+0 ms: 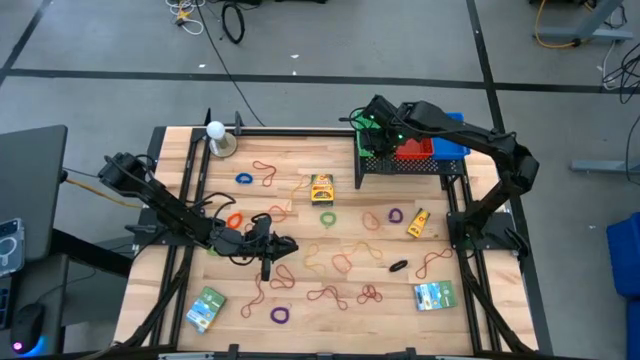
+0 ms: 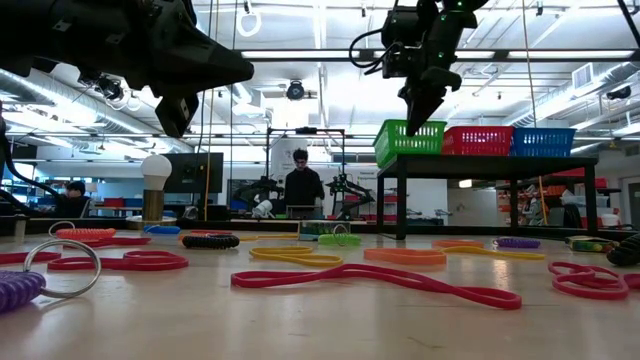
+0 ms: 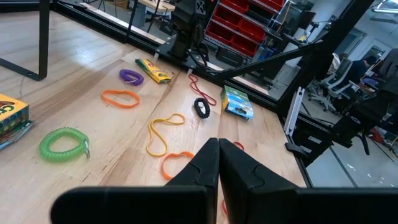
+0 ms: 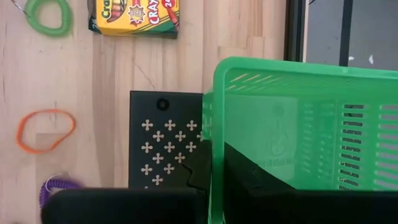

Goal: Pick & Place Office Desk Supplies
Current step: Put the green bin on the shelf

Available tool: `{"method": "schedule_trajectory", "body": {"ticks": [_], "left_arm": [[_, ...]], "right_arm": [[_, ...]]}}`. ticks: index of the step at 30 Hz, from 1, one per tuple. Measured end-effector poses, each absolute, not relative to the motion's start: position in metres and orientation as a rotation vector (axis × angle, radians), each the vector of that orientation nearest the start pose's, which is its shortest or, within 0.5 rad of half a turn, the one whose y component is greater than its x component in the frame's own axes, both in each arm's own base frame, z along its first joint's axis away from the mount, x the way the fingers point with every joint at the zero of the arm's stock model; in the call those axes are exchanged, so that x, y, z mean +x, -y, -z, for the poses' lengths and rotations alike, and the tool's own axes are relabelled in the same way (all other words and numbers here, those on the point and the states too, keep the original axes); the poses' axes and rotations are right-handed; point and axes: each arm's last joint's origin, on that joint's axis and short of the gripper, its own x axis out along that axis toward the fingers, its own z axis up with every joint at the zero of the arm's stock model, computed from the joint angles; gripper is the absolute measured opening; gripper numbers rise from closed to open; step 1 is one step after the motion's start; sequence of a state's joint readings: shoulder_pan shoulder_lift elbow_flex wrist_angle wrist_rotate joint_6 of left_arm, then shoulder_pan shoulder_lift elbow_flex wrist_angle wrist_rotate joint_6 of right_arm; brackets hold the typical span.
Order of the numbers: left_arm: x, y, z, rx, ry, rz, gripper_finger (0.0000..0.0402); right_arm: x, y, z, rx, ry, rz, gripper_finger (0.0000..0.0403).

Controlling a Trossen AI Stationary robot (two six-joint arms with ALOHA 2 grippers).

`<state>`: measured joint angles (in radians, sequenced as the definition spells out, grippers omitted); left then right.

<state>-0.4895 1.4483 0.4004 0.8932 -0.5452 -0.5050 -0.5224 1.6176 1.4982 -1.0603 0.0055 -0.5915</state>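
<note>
Left of the yellow cardboard crayon box (image 1: 321, 188) on the wooden table (image 1: 300, 300), the left gripper (image 1: 268, 262) hovers with its fingers pressed together, holding nothing, above thin rubber-band loops (image 1: 340, 262) in red, orange and yellow. Right of the box, the right gripper (image 1: 367, 122) hangs over the green plastic mesh basket (image 1: 377, 147) on a black perforated metal stand (image 1: 410, 165), fingers nearly together, the basket's side wall between them.

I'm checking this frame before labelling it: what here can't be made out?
- Green basket contents: right wrist view, mesh wall hides the inside.
- Whether the right gripper holds anything: low view, tips too dark and small.
- Yellow crayon box: left wrist view, cut off by the edge.
- Left gripper: shut, nothing seen between its fingers.
</note>
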Motion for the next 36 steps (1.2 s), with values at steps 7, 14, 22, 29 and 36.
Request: {"method": "schedule_trajectory", "body": {"ticks": [7, 14, 22, 29, 36], "left_arm": [[0.2307, 0.106, -0.169, -0.428, -0.117, -0.088, 0.0014], [0.2307, 0.1059, -0.1689, -0.428, -0.117, -0.088, 0.0014], [0.2307, 0.1059, -0.1689, -0.428, -0.117, -0.088, 0.0014], [0.2307, 0.1058, -0.1689, -0.428, -0.117, -0.088, 0.0014], [0.2307, 0.106, -0.1689, -0.428, -0.117, -0.088, 0.0014]], "right_arm": [[0.277, 0.1595, -0.3082, -0.203, -1.234, 0.113, 0.0029], [0.2767, 0.1596, -0.3081, -0.216, -1.249, 0.135, 0.003], [0.2767, 0.1594, -0.3081, -0.223, -1.255, 0.139, 0.003], [0.2763, 0.1592, -0.3082, -0.231, -1.26, 0.138, 0.0036], [0.2755, 0.1591, -0.3082, -0.232, -1.273, 0.153, 0.0095]]}}
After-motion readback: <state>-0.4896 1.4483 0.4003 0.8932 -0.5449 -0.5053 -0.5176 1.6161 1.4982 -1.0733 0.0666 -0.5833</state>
